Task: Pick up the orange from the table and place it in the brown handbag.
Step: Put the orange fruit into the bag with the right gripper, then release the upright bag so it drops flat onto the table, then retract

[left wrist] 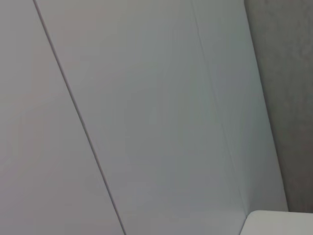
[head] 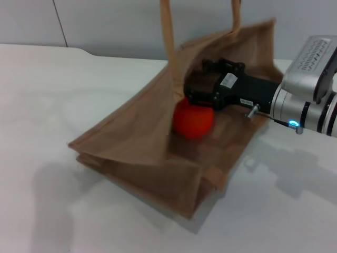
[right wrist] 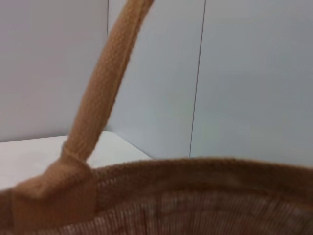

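Observation:
The brown handbag lies tilted on the white table with its mouth open toward the right. My right gripper reaches into the mouth from the right. It is opening at the orange, which sits inside the bag just above the lower wall, its top covered by the gripper. The right wrist view shows the bag's woven rim and one handle close up. The left gripper is out of view; its wrist view shows mostly wall panels.
One of the bag's handles stands up at the back. The table's far edge runs behind the bag, with a grey wall beyond. The right arm's silver wrist hangs over the table at the right.

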Available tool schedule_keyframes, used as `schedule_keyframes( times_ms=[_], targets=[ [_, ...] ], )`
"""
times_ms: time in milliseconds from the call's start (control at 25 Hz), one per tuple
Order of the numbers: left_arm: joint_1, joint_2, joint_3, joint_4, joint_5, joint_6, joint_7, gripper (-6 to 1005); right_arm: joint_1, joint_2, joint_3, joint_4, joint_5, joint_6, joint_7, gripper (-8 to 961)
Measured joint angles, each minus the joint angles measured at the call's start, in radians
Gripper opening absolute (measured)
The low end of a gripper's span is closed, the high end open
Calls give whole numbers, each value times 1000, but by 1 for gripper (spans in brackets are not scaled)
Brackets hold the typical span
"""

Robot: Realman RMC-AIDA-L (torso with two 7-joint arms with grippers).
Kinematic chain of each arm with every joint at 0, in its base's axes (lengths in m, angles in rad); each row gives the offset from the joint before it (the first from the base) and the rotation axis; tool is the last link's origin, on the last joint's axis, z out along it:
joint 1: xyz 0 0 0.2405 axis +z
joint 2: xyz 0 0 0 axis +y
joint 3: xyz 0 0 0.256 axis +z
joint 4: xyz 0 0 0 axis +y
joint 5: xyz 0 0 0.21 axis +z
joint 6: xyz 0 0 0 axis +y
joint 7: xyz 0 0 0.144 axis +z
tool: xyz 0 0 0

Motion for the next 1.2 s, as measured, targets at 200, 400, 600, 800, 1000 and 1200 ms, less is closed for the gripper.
schedule_keyframes(
  times_ms=[200,400,600,800,1000,1200],
  targets=[
    [7,1,-2,1,0,1,0,118,2,-3,0,0,-1,-1,1,852],
    [28,2,-16,4,9,11,1,116,-13,-10,2,-5,-4,0,2,889],
    [70,1,-28,7,41,38,3,115,-78,-50,51,4,-1,0,5,894],
    [106,0,-29,7,51,68,22,115,-151,-102,120,8,-1,8,41,893],
    [137,-1,-28,7,47,112,26,115,-204,-132,161,10,-1,6,45,893],
    [159,-3,-28,2,50,134,26,116,-253,-137,265,17,-1,9,30,894]
  ],
)
